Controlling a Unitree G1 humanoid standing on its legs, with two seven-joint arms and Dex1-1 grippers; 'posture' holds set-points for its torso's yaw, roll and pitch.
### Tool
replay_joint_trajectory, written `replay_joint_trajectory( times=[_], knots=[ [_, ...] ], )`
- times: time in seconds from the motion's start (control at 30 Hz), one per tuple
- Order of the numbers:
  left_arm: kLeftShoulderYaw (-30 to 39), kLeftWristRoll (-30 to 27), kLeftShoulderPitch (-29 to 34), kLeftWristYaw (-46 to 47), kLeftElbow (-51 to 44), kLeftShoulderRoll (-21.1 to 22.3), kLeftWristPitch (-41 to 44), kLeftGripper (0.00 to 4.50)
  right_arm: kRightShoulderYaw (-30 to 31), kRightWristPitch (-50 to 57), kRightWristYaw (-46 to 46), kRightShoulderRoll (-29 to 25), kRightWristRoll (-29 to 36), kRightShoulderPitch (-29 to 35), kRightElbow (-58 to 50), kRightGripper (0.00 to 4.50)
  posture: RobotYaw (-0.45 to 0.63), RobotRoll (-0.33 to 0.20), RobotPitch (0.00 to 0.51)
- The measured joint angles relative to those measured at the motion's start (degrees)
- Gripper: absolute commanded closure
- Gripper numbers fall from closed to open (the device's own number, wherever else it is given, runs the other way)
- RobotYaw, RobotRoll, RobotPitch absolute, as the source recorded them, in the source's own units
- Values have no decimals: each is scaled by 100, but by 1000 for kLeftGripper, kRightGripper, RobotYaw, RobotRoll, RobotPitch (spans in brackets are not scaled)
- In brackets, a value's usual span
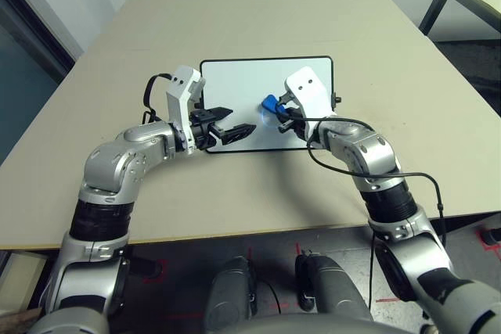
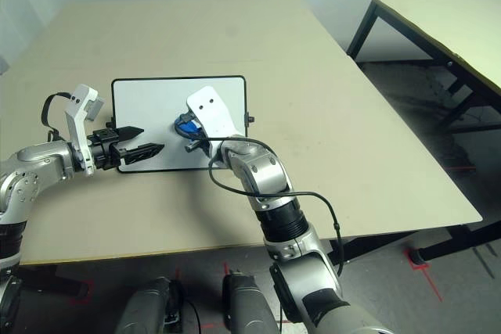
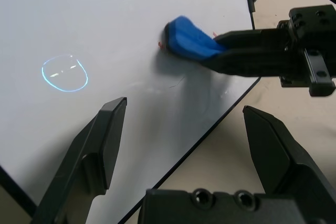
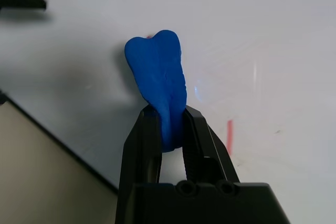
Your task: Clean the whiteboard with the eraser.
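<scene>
Whiteboard: the whiteboard lies flat on the beige table, its thin black frame and a small knob visible at the short side nearest the right arm.
Eraser: the blue eraser sits on the whiteboard's surface toward its right half, its free end touching or just above the white face (contact cannot be confirmed).
Right gripper: the right gripper is clamped on the eraser at its rear end, the two black fingers squeezing the block so that it pinches in between them and bulges beyond.
Left gripper: the left gripper has its fingers spread wide apart, empty, hovering over the whiteboard's near edge on its left half.
Marks: a short red stroke and faint red smears remain on the whiteboard beside the eraser, so cleaning looks unfinished.
Eraser handling: light and soft, judging by how it deforms in the grip; it will likely flex under pressure, so a hold closer to its middle would press flatter.
Whiteboard handling: stiff, thin and smooth (likely to slide on the table under wiping); its frame edge near the left gripper looks the natural place to brace it.
Risk: the eraser could twist out of such a narrow end grip.
</scene>
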Motion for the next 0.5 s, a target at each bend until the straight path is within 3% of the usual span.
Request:
replay_joint_trajectory(
  times=[0.23, 0.5],
  knots=[
    [-4, 2, 21, -24, 0, -1, -2, 0, 253, 145, 144, -37, 31, 81, -84, 3933, -9, 0, 121],
    [-17, 3, 65, -50, -5, -20, -13, 0, -187, -422, -85, 70, -30, -434, 484, 3934, -6, 0, 118]
  ],
)
